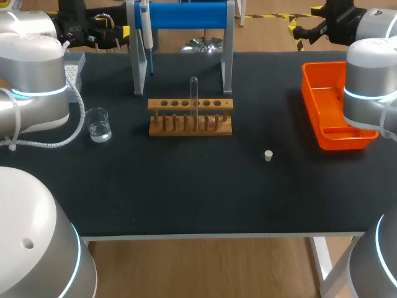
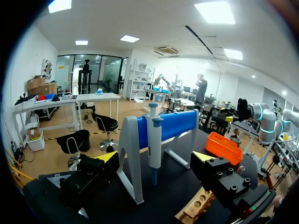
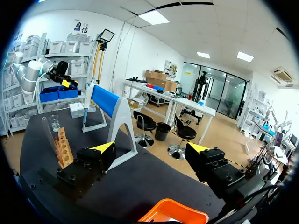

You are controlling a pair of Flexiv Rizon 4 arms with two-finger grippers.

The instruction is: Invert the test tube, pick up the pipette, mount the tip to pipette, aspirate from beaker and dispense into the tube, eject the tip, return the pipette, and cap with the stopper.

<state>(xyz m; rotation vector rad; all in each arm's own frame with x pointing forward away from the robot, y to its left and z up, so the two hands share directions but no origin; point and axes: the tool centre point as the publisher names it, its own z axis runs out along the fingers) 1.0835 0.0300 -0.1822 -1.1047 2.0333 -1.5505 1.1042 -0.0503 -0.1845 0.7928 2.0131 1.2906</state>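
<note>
Both arms are parked at the far corners of the black table [image 1: 186,198], well back from the work. The left gripper [image 2: 155,157] hangs with its yellow tips spread wide and nothing between them, facing the blue stand [image 1: 186,15]. The right gripper [image 3: 152,148] is just as wide and empty, up behind the orange tray [image 1: 313,93]. That tray sits at the right edge, probably as the drop for a spent tip.

Centre stage is the wooden rack [image 1: 190,104], set where either arm could reach it. A grey tip box [image 1: 74,65] peeks out behind the left arm.

The pipette [image 1: 144,31] hangs nose-down on the stand's left end, handle up for an easy grab. The beaker [image 1: 99,126], with a little clear liquid, stands left of the rack.

The test tube [image 1: 194,93] stands in the rack with its rounded end up, so I judge the flip is the first job. The stopper [image 1: 268,155] waits alone, right of the rack.
</note>
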